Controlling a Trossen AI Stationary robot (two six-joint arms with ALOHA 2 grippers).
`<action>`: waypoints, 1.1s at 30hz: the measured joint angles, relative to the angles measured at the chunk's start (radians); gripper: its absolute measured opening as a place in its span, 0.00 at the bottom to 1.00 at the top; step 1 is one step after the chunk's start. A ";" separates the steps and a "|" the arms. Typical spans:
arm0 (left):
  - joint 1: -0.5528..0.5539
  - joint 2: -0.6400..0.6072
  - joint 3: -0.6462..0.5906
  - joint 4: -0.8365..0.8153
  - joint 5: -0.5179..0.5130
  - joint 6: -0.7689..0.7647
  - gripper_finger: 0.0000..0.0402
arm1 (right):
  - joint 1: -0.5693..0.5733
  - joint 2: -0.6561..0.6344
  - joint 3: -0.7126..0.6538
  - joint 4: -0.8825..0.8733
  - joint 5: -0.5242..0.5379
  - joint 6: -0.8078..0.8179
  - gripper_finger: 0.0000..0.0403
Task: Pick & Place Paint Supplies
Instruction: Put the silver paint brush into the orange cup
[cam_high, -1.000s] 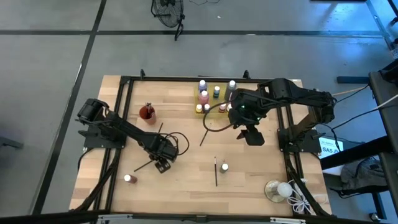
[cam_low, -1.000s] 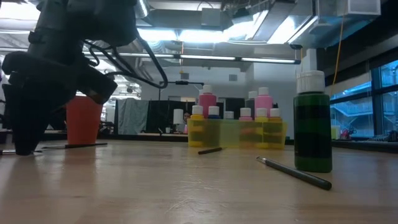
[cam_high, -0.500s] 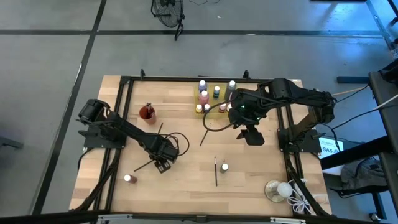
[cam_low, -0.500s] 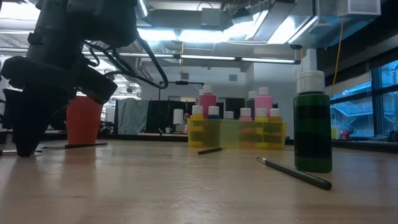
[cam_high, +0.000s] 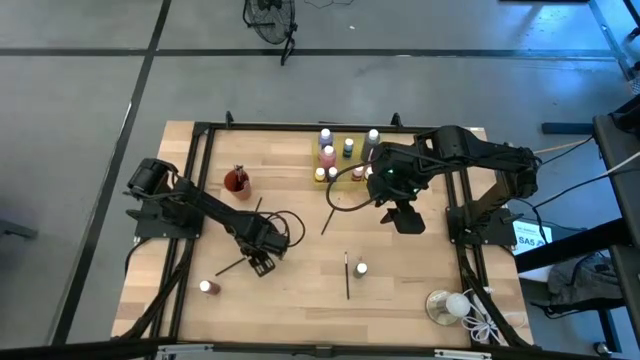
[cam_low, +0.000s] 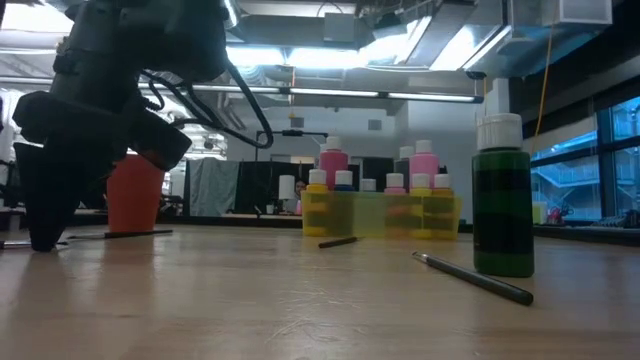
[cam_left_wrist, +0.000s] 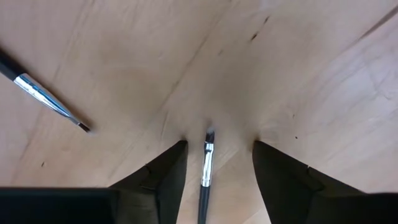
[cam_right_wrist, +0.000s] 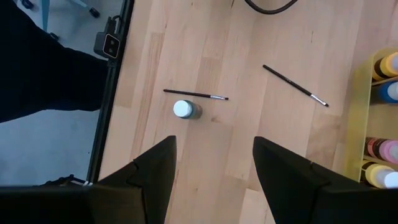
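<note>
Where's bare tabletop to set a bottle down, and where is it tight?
Free: the stretch between the red cup and the yellow rack, and the near edge between the lone bottle and the brush. Crowded: around the rack of bottles and beside the left gripper.

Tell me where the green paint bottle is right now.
In the high view the green paint bottle stands right of centre, toward the table's near edge, just beside a paintbrush lying on its left.
</note>
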 joint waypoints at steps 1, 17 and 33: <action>0.002 0.000 0.000 -0.001 0.001 0.002 0.43 | 0.000 0.000 0.000 0.000 0.000 0.000 0.54; 0.004 0.000 0.002 0.001 -0.022 0.038 0.12 | 0.000 0.000 0.000 0.000 0.000 0.000 0.54; 0.005 0.011 0.076 -0.065 -0.038 0.063 0.01 | 0.000 0.000 0.000 0.000 -0.001 -0.001 0.54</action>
